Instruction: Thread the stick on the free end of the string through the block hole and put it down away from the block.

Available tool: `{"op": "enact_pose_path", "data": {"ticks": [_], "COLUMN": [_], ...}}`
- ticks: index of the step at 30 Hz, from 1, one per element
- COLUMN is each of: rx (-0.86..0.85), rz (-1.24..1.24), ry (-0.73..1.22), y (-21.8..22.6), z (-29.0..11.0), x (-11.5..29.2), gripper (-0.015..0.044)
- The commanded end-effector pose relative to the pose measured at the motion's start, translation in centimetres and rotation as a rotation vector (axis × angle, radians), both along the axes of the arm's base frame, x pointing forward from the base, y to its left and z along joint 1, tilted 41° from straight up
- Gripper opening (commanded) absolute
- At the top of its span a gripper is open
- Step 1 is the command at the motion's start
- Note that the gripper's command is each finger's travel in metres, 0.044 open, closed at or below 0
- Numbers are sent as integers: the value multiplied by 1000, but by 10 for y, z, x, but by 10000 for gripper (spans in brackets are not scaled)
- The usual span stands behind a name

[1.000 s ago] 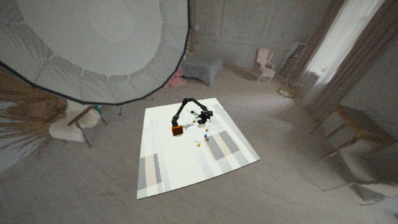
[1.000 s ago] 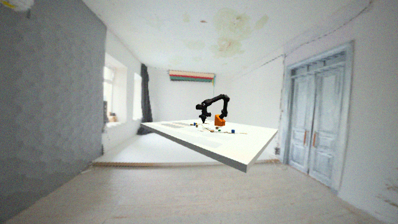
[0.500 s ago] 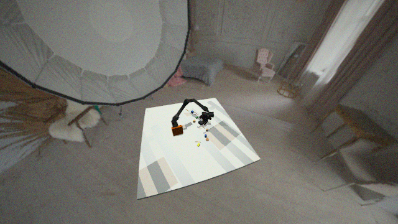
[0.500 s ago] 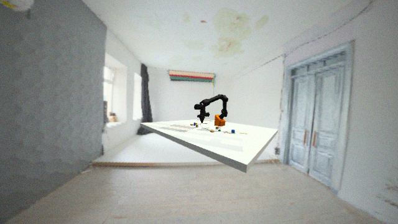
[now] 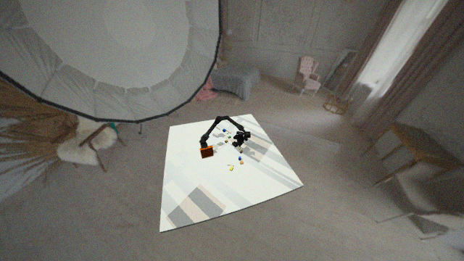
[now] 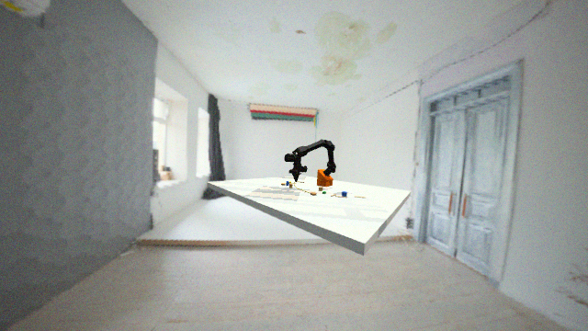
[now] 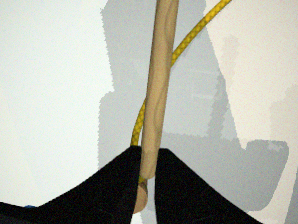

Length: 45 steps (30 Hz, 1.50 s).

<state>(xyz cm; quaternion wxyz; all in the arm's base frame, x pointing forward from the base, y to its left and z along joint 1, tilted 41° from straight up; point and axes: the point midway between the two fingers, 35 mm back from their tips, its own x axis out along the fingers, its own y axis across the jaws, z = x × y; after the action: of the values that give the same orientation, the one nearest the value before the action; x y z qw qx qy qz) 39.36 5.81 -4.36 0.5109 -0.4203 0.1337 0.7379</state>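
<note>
My gripper [image 7: 148, 156] [image 5: 239, 143] [image 6: 295, 178] is shut on the thin wooden stick [image 7: 160, 76] near its lower end. The stick points up and away from the fingers in the wrist view. The yellow string [image 7: 214, 15] runs from behind the stick off to the upper right, and in the exterior view it [image 6: 304, 188] shows as a thin line on the table. The gripper hangs just above the white table [image 5: 203, 188] [image 6: 349, 221]. A small tan piece [image 5: 226, 141] [image 6: 320, 188] lies near the gripper; it is too small to tell whether it is the block. The button is too small to make out.
The arm's orange base [image 5: 206, 152] [image 6: 324, 178] stands on the table. Small loose objects lie around: a blue one [image 5: 224, 130], a green one [image 5: 229, 137], a blue and an orange one together [image 5: 240, 159], a yellow one [image 5: 231, 168]. The table is well away from the camera in the exterior view.
</note>
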Motion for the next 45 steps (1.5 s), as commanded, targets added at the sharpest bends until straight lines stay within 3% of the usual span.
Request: {"op": "enact_pose_path", "data": {"ticks": [1, 45], "rx": [-4, -4], "rz": [1, 1], "ry": [-6, -5], "y": [-5, 3], "z": [-2, -27], "x": [3, -24], "gripper": [0, 0]}}
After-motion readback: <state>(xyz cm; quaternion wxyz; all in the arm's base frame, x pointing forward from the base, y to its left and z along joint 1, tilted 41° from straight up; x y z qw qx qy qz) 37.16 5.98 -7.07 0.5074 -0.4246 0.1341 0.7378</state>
